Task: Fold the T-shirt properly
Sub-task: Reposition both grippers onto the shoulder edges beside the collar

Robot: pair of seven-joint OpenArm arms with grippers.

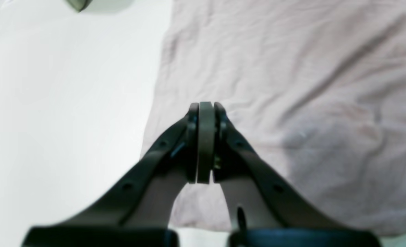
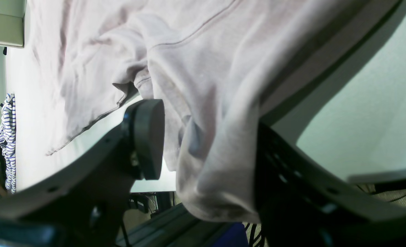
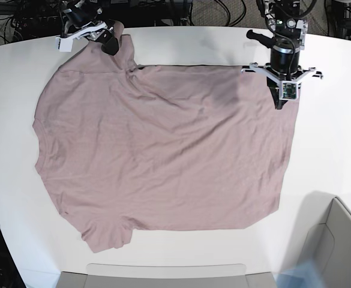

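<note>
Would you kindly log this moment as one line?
T-shirt: spread flat | left gripper: shut, empty | right gripper: part open, T-shirt fold between fingers

Soft matt knit T-shirt [image 3: 163, 162], smooth white table [image 3: 337, 138], matt black plastic left end effector [image 1: 205, 113]

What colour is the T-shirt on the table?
Plain dusty pink, with no print. The T-shirt shows best in the base view.

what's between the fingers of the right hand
A bunched fold of the T-shirt hangs between the right hand's fingers, lying against the far one. The right wrist view shows it.
</note>
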